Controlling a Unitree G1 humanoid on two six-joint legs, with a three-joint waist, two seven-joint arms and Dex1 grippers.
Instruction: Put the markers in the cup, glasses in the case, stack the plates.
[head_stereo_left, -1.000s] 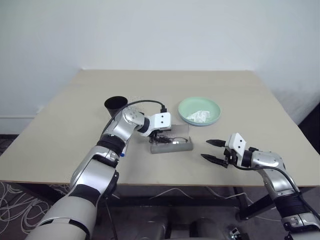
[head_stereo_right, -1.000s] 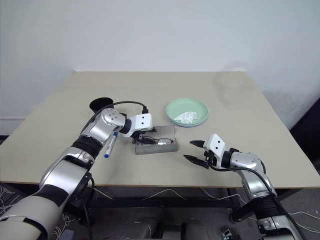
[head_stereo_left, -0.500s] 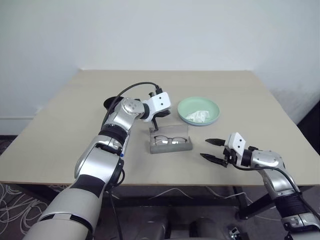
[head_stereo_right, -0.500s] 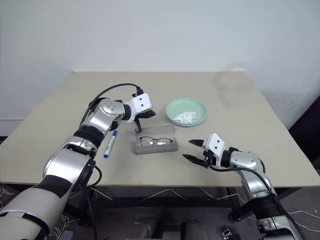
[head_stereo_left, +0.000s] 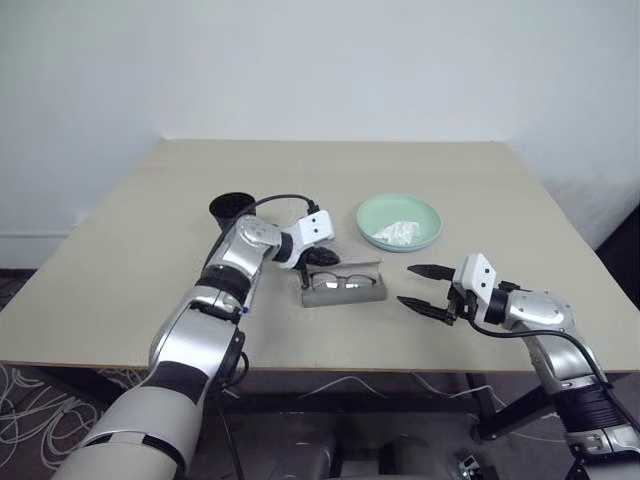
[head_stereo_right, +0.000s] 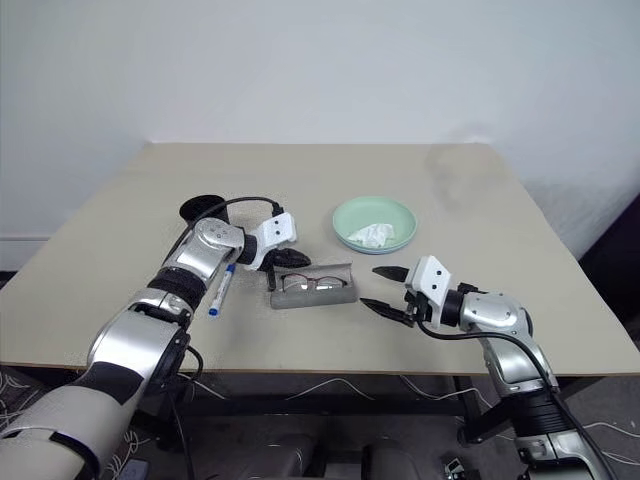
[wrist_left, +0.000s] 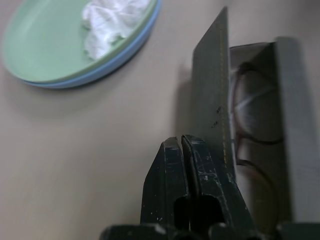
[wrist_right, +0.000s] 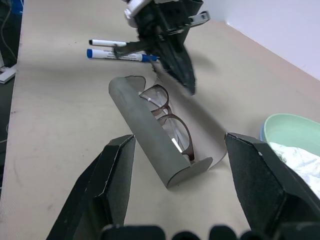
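Left gripper (head_stereo_left: 322, 258) closed behind case (head_stereo_left: 344, 289)

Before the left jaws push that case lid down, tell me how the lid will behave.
The lid looks like a thin sheet standing tilted over the case, so it will probably swing shut under light pressure. It may flex rather than stay stiff. The glasses lie inside, and their thin frame looks fragile, so a hard push could pinch them. The case seems light and might slide on the table.

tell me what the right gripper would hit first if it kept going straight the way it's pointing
Most likely the case with the glasses inside: in the right wrist view it lies directly ahead of the open right gripper. The gripper may be above it, so depth is unclear.
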